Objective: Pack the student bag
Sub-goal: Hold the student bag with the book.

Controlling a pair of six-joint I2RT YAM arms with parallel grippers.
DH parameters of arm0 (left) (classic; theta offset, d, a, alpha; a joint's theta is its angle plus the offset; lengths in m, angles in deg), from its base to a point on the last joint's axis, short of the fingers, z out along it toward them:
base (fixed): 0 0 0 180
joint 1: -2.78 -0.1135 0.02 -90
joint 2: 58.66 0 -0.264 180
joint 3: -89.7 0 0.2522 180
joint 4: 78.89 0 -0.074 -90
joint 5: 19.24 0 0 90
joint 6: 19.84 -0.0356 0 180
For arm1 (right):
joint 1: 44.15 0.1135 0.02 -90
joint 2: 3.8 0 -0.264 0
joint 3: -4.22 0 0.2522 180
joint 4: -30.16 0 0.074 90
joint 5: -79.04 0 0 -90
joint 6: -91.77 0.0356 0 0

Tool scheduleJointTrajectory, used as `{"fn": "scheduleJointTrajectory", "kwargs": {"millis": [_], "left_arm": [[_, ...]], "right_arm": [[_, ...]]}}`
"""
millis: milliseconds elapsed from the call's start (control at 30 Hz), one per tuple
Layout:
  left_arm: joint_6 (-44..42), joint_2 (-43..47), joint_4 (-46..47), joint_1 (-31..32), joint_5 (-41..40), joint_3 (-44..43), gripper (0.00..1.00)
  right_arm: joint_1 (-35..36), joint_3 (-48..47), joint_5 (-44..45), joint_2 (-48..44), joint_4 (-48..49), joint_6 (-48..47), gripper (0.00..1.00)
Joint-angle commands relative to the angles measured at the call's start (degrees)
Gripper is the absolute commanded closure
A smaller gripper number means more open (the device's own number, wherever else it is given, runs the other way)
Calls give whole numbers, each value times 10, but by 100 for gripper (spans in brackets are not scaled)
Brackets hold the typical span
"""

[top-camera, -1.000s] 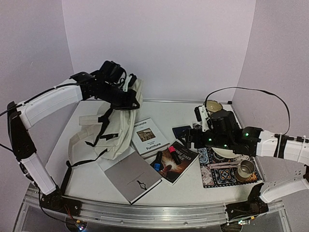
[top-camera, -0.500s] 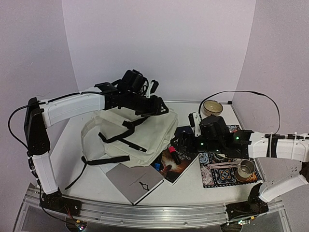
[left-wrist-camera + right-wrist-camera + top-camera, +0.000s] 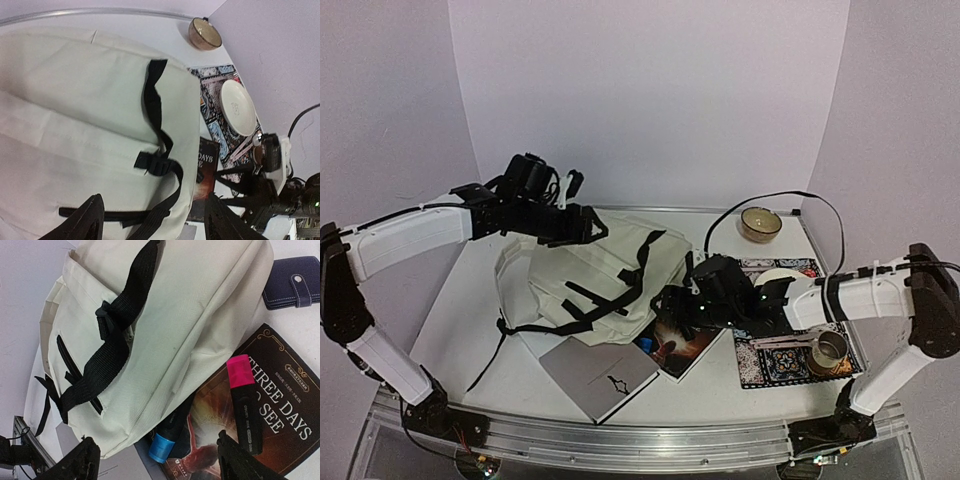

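Backpack of cream fabric with black straps point(image 3: 585, 275) lies flat across the centre-left of the top view. Its lower right edge covers a corner of a dark hardcover book point(image 3: 280, 405). The left gripper point(image 3: 155, 222) hovers over the bag's upper edge, jaws apart and empty. The right gripper point(image 3: 160, 467) hangs beside the bag's right edge above the book, jaws apart, holding nothing. A pink highlighter point(image 3: 244, 400) rests on the book, and a blue-capped marker point(image 3: 165, 440) pokes out from under the bag.

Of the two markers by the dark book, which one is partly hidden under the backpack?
The blue-capped marker: its barrel runs under the backpack's edge, while the pink-capped marker lies fully exposed on the book.
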Motion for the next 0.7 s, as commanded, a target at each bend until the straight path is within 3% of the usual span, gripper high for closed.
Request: {"fn": "scheduleJointTrajectory", "kwargs": {"millis": [0,200,467,667], "left_arm": [[-18,54,-13,5,24,67,30],[-15,77,-13,5,46,130,30],[-45,47,-11,25,74,122,29],[-77,-2,-12,49,39,113,27]], "right_arm": [[3,-40,29,37,44,28,25],[3,-72,33,88,51,30,37],[3,-81,37,124,52,35,47],[3,-85,25,135,51,33,73]]}}
